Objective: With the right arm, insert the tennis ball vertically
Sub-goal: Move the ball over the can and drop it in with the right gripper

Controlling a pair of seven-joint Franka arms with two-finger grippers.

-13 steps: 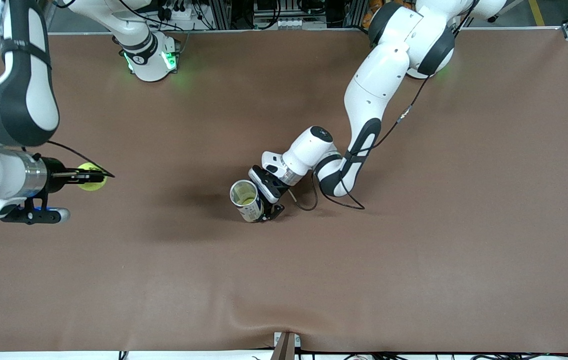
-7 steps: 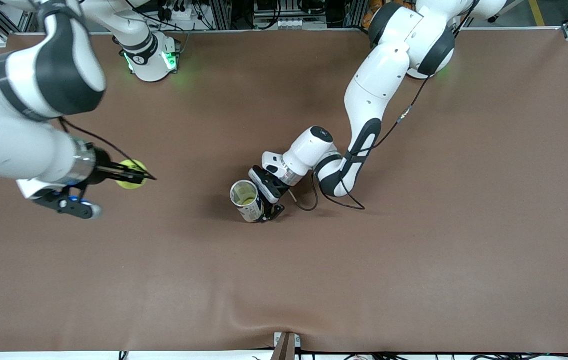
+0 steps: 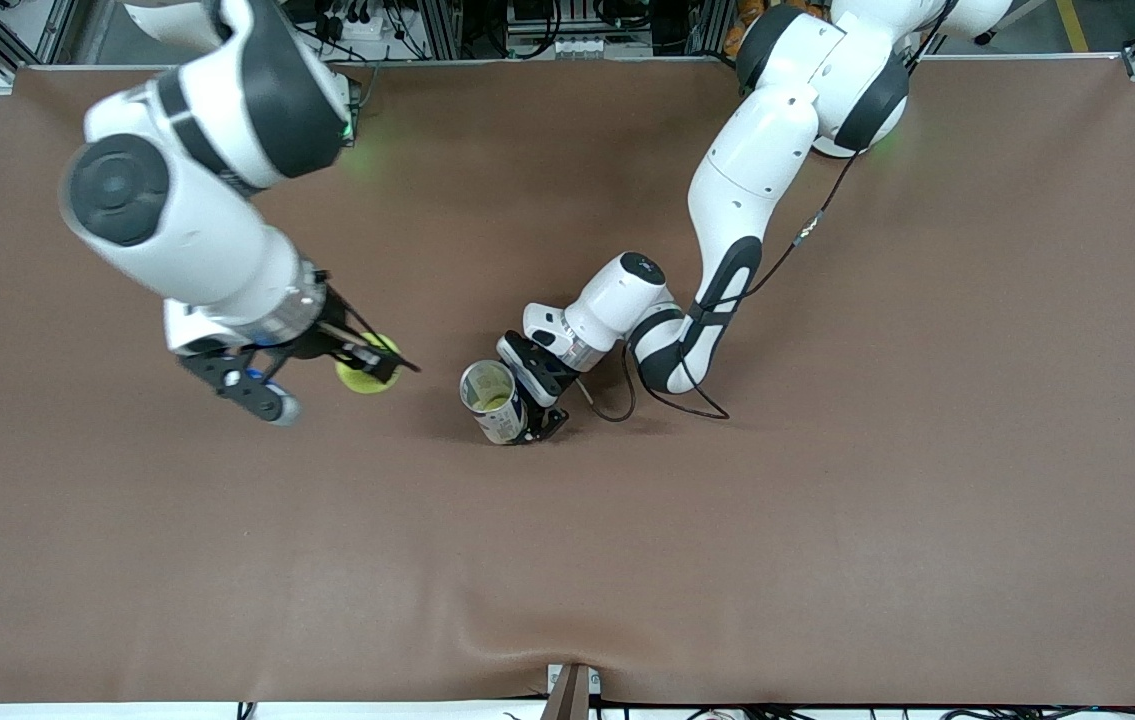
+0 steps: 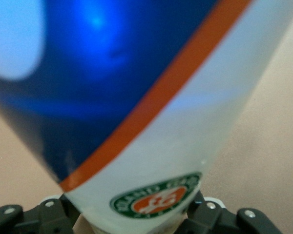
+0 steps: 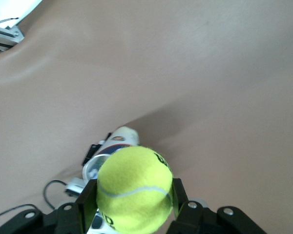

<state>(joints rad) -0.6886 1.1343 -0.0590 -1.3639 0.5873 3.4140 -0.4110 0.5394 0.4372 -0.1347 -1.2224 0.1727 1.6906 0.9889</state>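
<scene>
My right gripper is shut on a yellow tennis ball and holds it up over the table, beside the can toward the right arm's end. In the right wrist view the ball sits between the two black fingers. My left gripper is shut on an open tennis ball can that stands upright on the table with its mouth up; a ball shows inside. The can's white, blue and orange label fills the left wrist view. The can also shows in the right wrist view.
The brown table mat is bare around the can. A black cable loops on the mat beside the left wrist. A bracket sits at the table edge nearest the front camera.
My right arm has swung from the right arm's end of the table toward the can, carrying the tennis ball. The left arm and the can have not moved.
</scene>
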